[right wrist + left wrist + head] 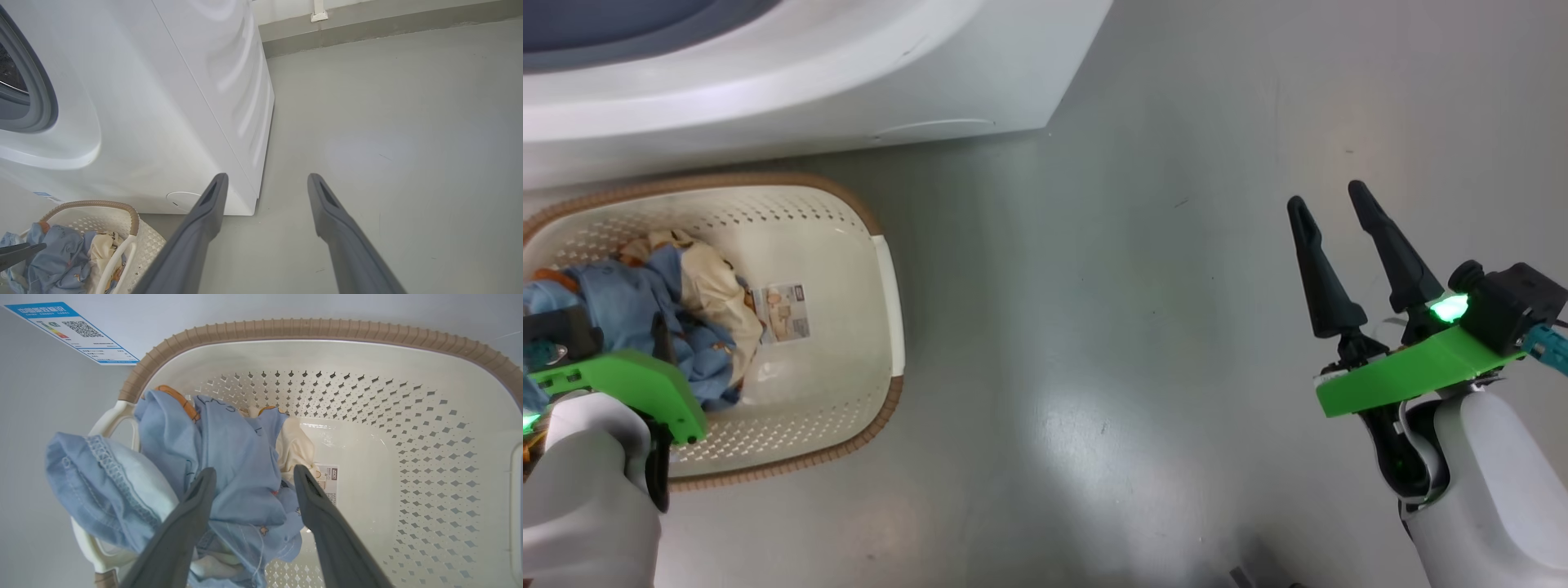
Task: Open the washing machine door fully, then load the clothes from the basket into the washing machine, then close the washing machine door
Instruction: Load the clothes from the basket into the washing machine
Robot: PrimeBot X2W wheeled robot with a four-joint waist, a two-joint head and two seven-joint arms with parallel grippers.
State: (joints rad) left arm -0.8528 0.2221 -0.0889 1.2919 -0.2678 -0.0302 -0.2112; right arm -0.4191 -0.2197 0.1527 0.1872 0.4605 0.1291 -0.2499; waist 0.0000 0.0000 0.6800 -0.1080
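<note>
Blue clothes [229, 449] are lying between parted jaws of the left gripper [254, 471]; right gripper [1328, 198], at 3 o'clock, is hovering parted.

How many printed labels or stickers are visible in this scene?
2. A blue energy sticker sits low on the front of the washing machine, near the basket. A paper label lies on the basket bottom beside the clothes. Others may be hidden under them.

Grey floor [1143, 343] — basket [841, 269] beside washing machine [980, 73].
</note>
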